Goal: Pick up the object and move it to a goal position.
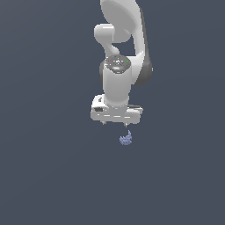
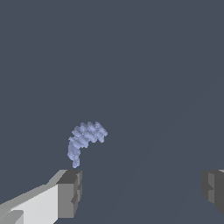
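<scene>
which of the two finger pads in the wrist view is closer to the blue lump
The finger pad on the white finger: the blue lump sits just beyond it, while the other pad stands far across the open gap.

A plain, flat slate-grey surface [image 1: 44, 176] is shown throughout both views. No seam between floor and wall can be made out. The scene is evenly lit, with only faint shading.

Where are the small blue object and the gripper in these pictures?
blue object [image 2: 84, 139]: wrist view, middle of its bumpy curved body.
blue object [image 1: 126, 139]: exterior view, centre of the lump.
gripper [image 1: 115, 124]: exterior view, midway between its fingertips; jaws open.
</scene>
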Motion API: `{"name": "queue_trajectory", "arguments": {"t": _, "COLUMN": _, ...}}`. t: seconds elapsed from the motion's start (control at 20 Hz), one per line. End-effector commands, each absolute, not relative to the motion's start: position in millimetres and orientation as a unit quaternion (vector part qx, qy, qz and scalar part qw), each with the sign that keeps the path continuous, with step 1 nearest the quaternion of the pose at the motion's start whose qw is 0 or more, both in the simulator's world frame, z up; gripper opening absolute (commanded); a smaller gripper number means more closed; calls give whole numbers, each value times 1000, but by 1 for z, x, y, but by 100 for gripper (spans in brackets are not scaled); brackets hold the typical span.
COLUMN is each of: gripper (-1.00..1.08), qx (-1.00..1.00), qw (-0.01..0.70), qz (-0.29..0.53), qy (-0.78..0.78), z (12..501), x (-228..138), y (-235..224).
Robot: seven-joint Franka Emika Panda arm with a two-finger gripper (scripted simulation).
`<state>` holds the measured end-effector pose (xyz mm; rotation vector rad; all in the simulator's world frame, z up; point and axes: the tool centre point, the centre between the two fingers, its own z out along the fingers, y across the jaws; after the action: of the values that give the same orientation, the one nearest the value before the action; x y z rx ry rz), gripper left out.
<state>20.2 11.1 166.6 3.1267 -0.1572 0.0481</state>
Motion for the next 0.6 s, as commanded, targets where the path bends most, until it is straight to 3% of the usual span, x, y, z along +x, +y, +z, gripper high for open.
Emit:
{"name": "queue_trajectory", "arguments": {"t": 0.0, "gripper": 100, "qx": 997, "qw": 4, "qz": 14, "qy": -73, "z": 163, "x": 21, "y": 15}}
{"name": "queue_trajectory", "arguments": {"t": 0.55, "gripper": 100, "qx": 979, "qw": -1, "qz": 9, "qy": -206, "z": 140, "x": 26, "y": 36}}
